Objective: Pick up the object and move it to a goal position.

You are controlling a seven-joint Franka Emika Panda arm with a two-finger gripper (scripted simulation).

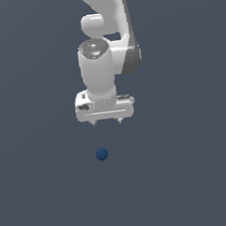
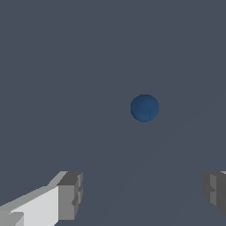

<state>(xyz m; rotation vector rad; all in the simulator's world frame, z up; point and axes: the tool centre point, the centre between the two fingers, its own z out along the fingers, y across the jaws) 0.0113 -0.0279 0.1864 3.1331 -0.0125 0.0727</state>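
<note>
The ball (image 1: 102, 154) lies alone on open grey floor (image 1: 39, 194), well apart from the wide-open claw (image 1: 106, 123).

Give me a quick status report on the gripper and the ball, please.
Gripper open, empty, clear of the ball. Blue ball lies free on the surface, not between the fingers. Nothing in the way.

ball (image 1: 102, 154) below the gripper (image 1: 106, 123), apart from its fingers (image 2: 70, 194)

A glossy white arm (image 1: 100, 71) with rounded links and dark grey joint bands is seen; grey blocky fingertips (image 2: 70, 194) tip the white gripper (image 1: 106, 122).
</note>
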